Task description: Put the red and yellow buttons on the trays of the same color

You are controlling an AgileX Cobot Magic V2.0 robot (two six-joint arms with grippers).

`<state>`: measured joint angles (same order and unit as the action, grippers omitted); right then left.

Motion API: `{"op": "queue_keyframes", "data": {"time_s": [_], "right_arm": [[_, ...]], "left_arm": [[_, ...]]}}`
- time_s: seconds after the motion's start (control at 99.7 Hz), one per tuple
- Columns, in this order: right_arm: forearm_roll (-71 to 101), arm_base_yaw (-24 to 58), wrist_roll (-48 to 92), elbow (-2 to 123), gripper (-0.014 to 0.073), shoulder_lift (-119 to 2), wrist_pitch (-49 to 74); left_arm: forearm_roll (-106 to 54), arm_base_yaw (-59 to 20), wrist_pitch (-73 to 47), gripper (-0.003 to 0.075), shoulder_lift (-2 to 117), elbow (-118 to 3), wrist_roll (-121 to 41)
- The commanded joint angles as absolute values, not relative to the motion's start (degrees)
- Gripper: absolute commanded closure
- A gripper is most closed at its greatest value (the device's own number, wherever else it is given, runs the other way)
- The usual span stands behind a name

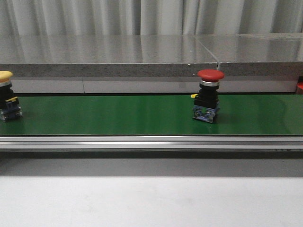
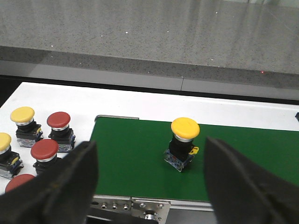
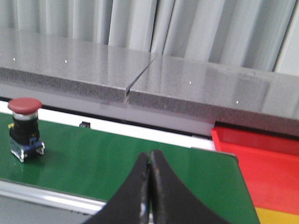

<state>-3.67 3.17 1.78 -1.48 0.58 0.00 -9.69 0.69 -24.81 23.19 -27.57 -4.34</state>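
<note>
— Along the whole width in front of me, the long green conveyor belt [image 1: 118,116] is carrying the work, with the grey speckled stone ledge [image 1: 104,54] running behind it. What is riding on it?

— Two pushbuttons, well apart. A red mushroom-head button on a black body with a blue base [image 1: 208,97] is standing upright right of the middle, and a yellow mushroom-head button of the same build [image 1: 7,97] is sitting at the far left edge.

— Why are my arms waiting where they are?

— I judge each is covering its own end. My left gripper [image 2: 149,186] is hanging over the belt with its fingers spread wide, the yellow button framed between them but untouched, so it is lining up for a grasp. My right gripper [image 3: 150,186] is hovering with its fingers pressed together, holding nothing, the red button off to one side.

— And the trays?

— Beyond the belt's right end, a red plastic tray [image 3: 261,163] is lying with a yellow strip [image 3: 280,217] just beside it. Near the left end, spare red and yellow buttons [image 2: 39,140] are standing on a white surface.
</note>
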Motion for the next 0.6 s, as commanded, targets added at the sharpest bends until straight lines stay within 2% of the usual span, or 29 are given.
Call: {"op": "queue_keyframes", "data": {"time_s": [0.0,0.1,0.331,0.592], "right_arm": [[-4.10,3.26,1.93,-0.95,0.0662,1.50,-6.63],[-4.05,3.26,1.93,-0.60,0.0662,1.50,-6.89],[-2.22,3.26,1.93,7.99,0.0662,0.00,1.27],[0.90,3.26,1.93,27.41,0.0662,-15.24,26.38]], "left_arm": [[-10.40,0.79,-22.49,0.0536,21.77,-28.94,-3.75],[-10.40,0.79,-22.77,0.0742,21.55,-28.94,-3.75],[-10.40,0.79,-22.77,0.0739,21.55,-28.94,-3.75],[-10.40,0.79,-22.77,0.0739,21.55,-28.94,-3.75]]}}
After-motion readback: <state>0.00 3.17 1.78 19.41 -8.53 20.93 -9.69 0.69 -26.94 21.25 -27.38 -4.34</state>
